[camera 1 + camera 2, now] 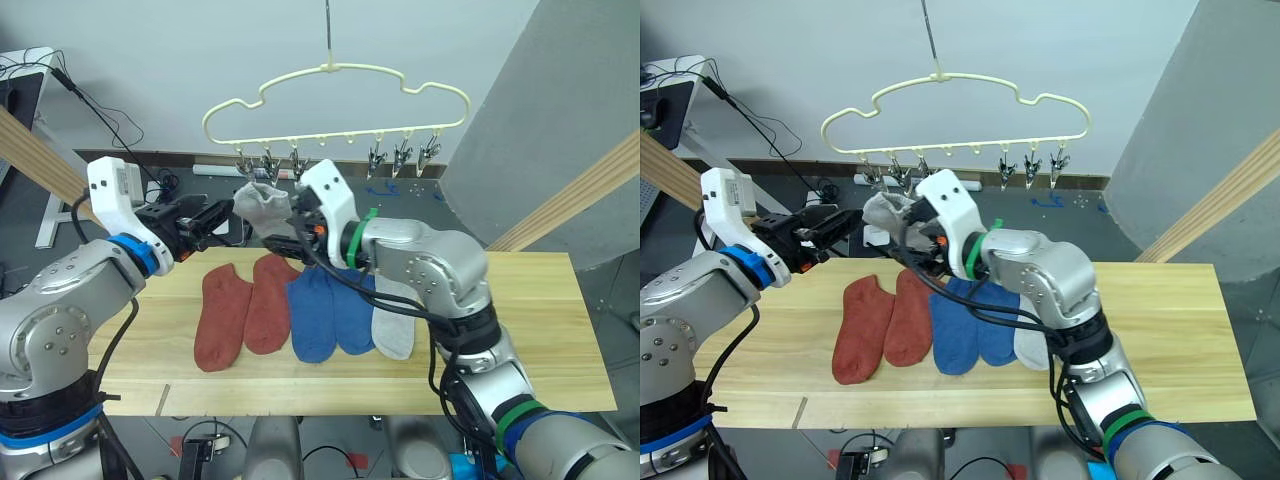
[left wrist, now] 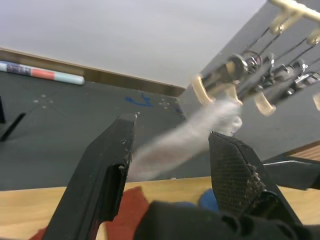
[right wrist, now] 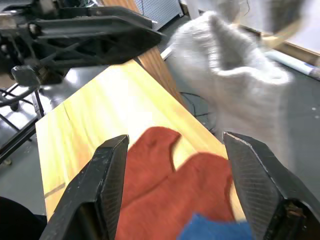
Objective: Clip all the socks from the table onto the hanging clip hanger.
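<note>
On the table (image 1: pixel 540 330), five socks (image 1: pixel 300 310) lie lengthwise toward the hanger (image 1: pixel 335 100); both grippers' fingers apart.

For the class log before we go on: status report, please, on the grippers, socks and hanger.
Left gripper open, right gripper open. One grey sock hangs from the clip hanger. Five socks on the table. Nothing blocking.

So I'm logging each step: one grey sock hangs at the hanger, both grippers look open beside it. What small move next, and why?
Probably lower the right gripper to the grey sock on the table. The hung sock appears clipped on the clip hanger, and five socks remain.
</note>
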Robot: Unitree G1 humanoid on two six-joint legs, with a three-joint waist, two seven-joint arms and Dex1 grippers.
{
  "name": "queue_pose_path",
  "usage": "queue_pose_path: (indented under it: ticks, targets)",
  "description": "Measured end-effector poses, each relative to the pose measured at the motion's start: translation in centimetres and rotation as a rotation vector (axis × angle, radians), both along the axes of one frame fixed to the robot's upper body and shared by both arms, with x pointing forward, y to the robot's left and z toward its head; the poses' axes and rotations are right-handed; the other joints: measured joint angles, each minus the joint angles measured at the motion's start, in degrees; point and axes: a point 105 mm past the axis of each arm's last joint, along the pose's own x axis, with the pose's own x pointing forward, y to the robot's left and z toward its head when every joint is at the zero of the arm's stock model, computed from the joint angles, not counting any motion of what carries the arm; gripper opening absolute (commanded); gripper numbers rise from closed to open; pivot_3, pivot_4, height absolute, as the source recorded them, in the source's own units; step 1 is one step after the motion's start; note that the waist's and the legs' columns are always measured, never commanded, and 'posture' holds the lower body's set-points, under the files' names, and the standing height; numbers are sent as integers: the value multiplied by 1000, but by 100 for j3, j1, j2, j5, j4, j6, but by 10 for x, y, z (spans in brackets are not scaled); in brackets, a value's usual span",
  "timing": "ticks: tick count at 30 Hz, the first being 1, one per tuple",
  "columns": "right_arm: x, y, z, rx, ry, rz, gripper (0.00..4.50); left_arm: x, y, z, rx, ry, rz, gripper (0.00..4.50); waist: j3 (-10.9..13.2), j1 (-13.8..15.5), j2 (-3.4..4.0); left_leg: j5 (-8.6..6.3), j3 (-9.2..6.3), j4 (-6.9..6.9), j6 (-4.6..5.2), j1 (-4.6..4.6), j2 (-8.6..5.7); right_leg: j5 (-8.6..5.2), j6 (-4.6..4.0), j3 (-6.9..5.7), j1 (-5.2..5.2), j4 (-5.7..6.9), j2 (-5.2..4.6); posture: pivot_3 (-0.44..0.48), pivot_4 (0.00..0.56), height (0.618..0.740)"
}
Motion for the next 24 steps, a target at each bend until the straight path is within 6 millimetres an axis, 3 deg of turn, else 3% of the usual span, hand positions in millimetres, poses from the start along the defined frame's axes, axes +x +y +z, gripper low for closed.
queue_pose_path:
  ticks: [4,11,24]
  targets:
    - [-8,-11,-3,-6,-1,22,3100,-3,-3,2,12,-16,-17,2642,0,-10,-1,0,1,0,0,1,2,0,0,1,0,1,2,-71,343,740]
    - [-23,-74,-13,-35,14,13,3100,-17,-3,-2,31,-37,-36,2642,0,21,-1,0,1,1,0,-2,-2,0,1,2,1,-3,0,-74,342,740]
    - [-38,-110,-4,-16,-58,73,3100,-35,-17,-3,54,-101,-168,2642,-3,9,-3,0,3,2,1,3,-1,0,0,6,6,-2,6,-92,320,740]
